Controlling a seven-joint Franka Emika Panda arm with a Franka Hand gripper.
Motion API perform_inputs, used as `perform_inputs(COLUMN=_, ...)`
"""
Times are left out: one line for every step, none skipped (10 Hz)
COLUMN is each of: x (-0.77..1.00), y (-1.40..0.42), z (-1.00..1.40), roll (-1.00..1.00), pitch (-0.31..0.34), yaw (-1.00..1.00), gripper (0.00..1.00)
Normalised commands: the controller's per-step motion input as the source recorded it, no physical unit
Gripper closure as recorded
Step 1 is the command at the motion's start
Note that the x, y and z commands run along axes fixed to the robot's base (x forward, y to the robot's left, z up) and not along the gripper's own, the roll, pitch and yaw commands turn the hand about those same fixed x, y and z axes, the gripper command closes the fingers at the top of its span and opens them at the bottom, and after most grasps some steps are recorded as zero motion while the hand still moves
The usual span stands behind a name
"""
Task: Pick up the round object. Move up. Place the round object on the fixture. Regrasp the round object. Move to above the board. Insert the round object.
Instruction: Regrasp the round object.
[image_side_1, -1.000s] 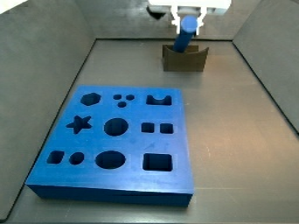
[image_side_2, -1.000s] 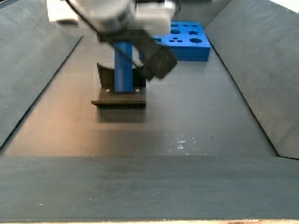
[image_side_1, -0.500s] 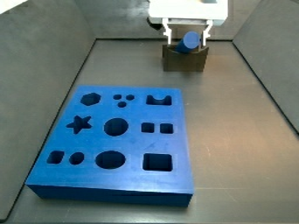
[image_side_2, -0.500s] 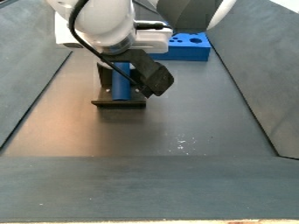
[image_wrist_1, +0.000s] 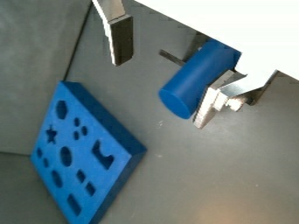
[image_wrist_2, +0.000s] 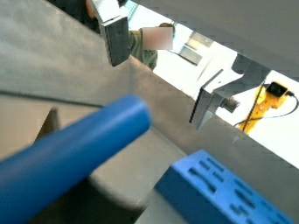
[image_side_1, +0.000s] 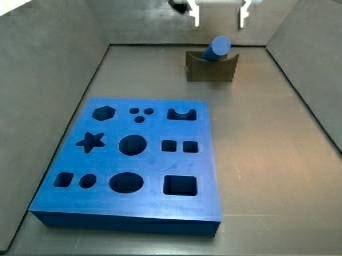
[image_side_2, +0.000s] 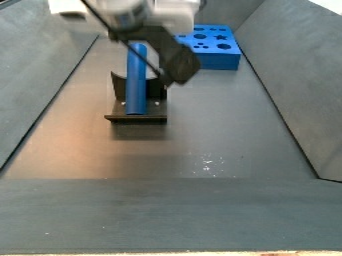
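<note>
The round object, a blue cylinder peg (image_side_1: 218, 46), leans tilted in the notch of the dark fixture (image_side_1: 210, 68) at the far end of the floor. It also shows in a side view (image_side_2: 136, 75) on the fixture (image_side_2: 138, 112). My gripper (image_side_1: 219, 14) is open and empty, just above the peg, with its jaws apart on either side of it. In both wrist views the peg (image_wrist_1: 198, 77) (image_wrist_2: 76, 159) lies between and below the silver fingers (image_wrist_1: 121, 35) (image_wrist_2: 114, 44), closer to one finger. The blue board (image_side_1: 134, 160) lies flat nearer the front.
Grey sloping walls (image_side_1: 67, 60) bound the floor on both sides. The board also shows in both wrist views (image_wrist_1: 79, 153) (image_wrist_2: 228, 188) and in a side view (image_side_2: 214, 45) behind the fixture.
My gripper has opened, let go of the peg and risen. The peg stays leaning in the fixture's notch.
</note>
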Motion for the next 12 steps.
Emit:
perform_inputs(x=-0.04, y=0.01, z=0.67, roll=0.01, pitch=0.04, yaw=0.06, gripper=0.0)
perform_inputs(x=-0.03, y=0.01, z=0.42, roll=0.01, pitch=0.066, yaw=0.04, gripper=0.0)
perform_inputs(x=-0.03, y=0.01, z=0.29, roll=0.02, pitch=0.078, yaw=0.03, gripper=0.0)
perform_inputs(x=0.16, y=-0.79, z=0.78, roll=1.0, pitch=0.062, yaw=0.03, gripper=0.0)
perform_inputs(x=0.16, y=-0.78, z=0.74, roll=1.0, pitch=0.062, yaw=0.03, gripper=0.0)
perform_inputs(x=0.07, y=-0.6, z=0.58, roll=1.0, pitch=0.058, yaw=0.03, gripper=0.0)
perform_inputs(x=0.02, y=-0.4, z=0.39, roll=1.0, pitch=0.054, yaw=0.03, gripper=0.0)
perform_inputs(x=-0.01, y=-0.15, z=0.12, roll=1.0, pitch=0.05, yaw=0.02, gripper=0.0)
perform_inputs(x=0.0, y=-0.09, z=0.05, roll=1.0, pitch=0.05, yaw=0.02, gripper=0.0)
perform_inputs(x=0.0, y=-0.06, z=0.04, roll=1.0, pitch=0.05, yaw=0.02, gripper=0.0)
perform_inputs(x=-0.01, y=-0.04, z=0.03, roll=1.0, pitch=0.048, yaw=0.02, gripper=0.0)
perform_inputs(x=-0.01, y=-0.04, z=0.02, roll=1.0, pitch=0.046, yaw=0.02, gripper=0.0)
